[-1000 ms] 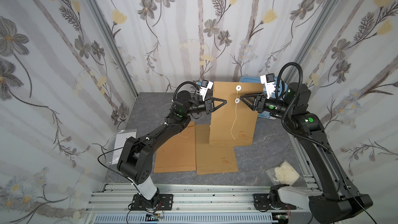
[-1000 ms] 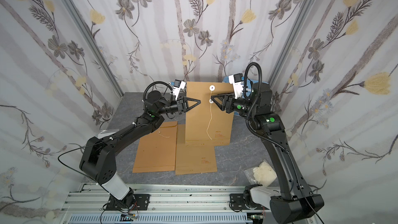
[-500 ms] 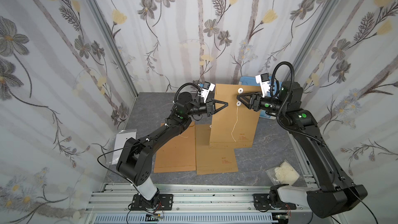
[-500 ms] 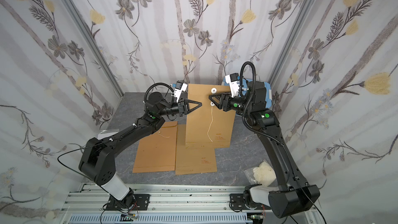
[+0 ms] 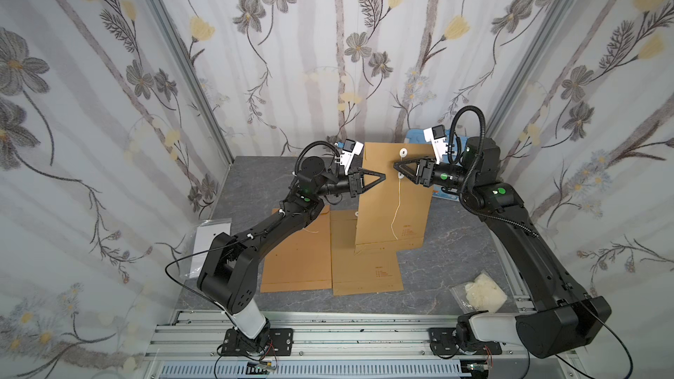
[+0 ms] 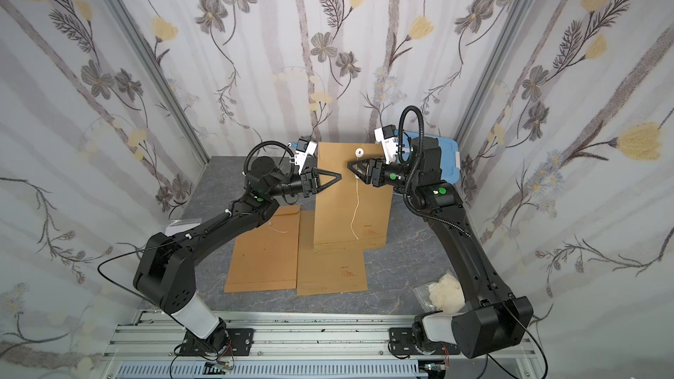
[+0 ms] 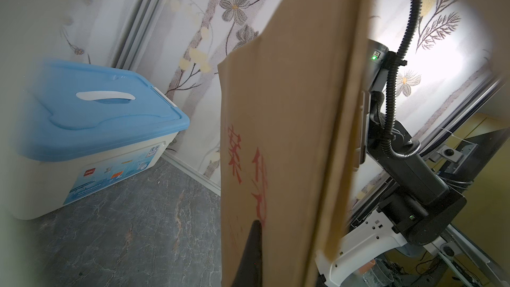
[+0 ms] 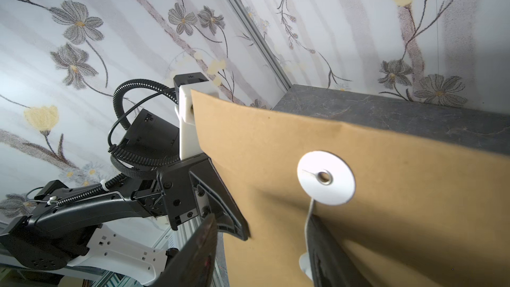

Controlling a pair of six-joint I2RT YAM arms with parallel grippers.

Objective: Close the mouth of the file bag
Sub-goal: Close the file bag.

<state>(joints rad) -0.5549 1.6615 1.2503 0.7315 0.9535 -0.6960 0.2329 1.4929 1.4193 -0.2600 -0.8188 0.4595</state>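
A brown paper file bag (image 5: 394, 209) (image 6: 368, 198) stands upright over the table in both top views, its mouth end up. My left gripper (image 5: 383, 176) (image 6: 339, 176) is shut on the bag's left edge; in the left wrist view one dark finger (image 7: 252, 252) lies against the bag (image 7: 276, 133). The flap's white disc (image 5: 402, 152) (image 8: 325, 178) has a white string (image 5: 395, 213) (image 8: 309, 213) hanging from it. My right gripper (image 5: 395, 166) (image 6: 349, 165) (image 8: 262, 218) is open in front of the bag, just below that disc. One of its fingers (image 8: 320, 238) is beside the string.
Two more brown file bags (image 5: 297, 253) (image 5: 364, 267) lie flat on the grey table. A blue-lidded storage box (image 6: 445, 154) (image 7: 96, 111) stands at the back right corner. A clear bag of white stuff (image 5: 481, 291) lies front right, a white sheet (image 5: 211, 238) at the left edge.
My right gripper has moved left, closer to the bag's white discs and string. The left gripper and the bag have stayed where they were.
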